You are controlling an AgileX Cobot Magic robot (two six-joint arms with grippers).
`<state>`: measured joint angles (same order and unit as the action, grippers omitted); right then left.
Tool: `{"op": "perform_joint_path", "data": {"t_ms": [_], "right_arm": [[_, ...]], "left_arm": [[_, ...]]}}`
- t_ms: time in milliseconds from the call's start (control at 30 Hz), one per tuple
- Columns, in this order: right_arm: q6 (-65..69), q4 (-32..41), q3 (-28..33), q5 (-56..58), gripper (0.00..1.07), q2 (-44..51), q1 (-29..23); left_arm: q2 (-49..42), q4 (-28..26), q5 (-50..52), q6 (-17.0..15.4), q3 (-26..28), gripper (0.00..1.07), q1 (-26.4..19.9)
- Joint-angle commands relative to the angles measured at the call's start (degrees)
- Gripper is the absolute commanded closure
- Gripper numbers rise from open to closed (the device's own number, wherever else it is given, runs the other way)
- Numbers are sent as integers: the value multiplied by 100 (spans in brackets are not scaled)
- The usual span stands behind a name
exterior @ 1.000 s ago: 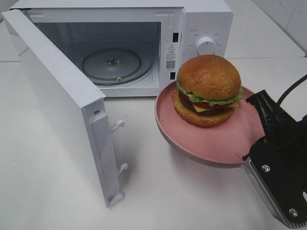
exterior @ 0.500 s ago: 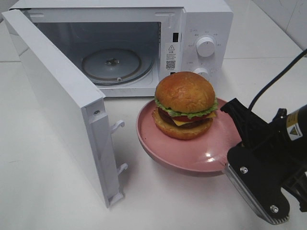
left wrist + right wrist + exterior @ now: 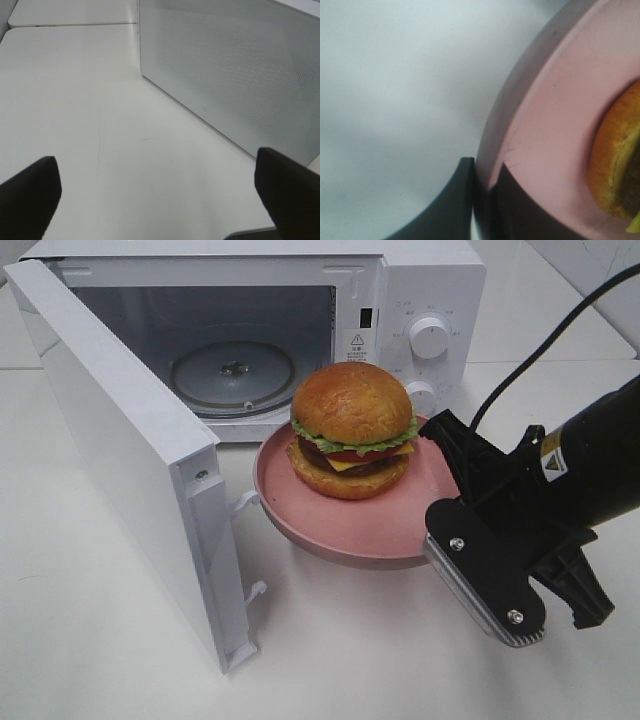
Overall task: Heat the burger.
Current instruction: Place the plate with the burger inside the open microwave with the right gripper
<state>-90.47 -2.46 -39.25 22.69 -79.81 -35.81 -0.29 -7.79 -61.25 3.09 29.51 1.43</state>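
The burger (image 3: 351,428), with a glossy brown bun, lettuce, tomato and cheese, sits on a pink plate (image 3: 390,525) held in the air in front of the open microwave (image 3: 300,340). My right gripper (image 3: 437,445) is shut on the plate's right rim; in the right wrist view its dark fingers (image 3: 470,200) pinch the pink rim (image 3: 535,125) with the burger (image 3: 620,160) beside them. The left gripper (image 3: 155,195) is open above bare table, with the microwave door (image 3: 235,75) beside it; it is out of the exterior view.
The microwave door (image 3: 130,460) hangs wide open to the left, its latch hooks facing the plate. A glass turntable (image 3: 232,373) lies inside the cavity. Two control knobs (image 3: 430,337) are on the right panel. White tabletop (image 3: 350,650) lies below the plate.
The right gripper has carried the plate and burger leftward and toward the microwave opening. The left gripper has stayed open.
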Motion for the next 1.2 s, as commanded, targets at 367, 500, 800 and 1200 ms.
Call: {"op": "perform_joint_path", "data": {"t_ms": [367,500,800,1200], "right_arm": [[-1071,871,-796,40,107,-544,52],[-1209,1071,-1014,63,107,-676,241],[-1593,1352,-1467,275,107,-1020,315],[-1432,1060,-1822,252,107,-1404,115]], "left_arm": [[-103,6,11,-11,0,9,-23],[-103,6,11,-11,0,9,-23],[-103,-6,11,-11,0,9,-23],[-103,-6,11,-11,0,9,-23]]}}
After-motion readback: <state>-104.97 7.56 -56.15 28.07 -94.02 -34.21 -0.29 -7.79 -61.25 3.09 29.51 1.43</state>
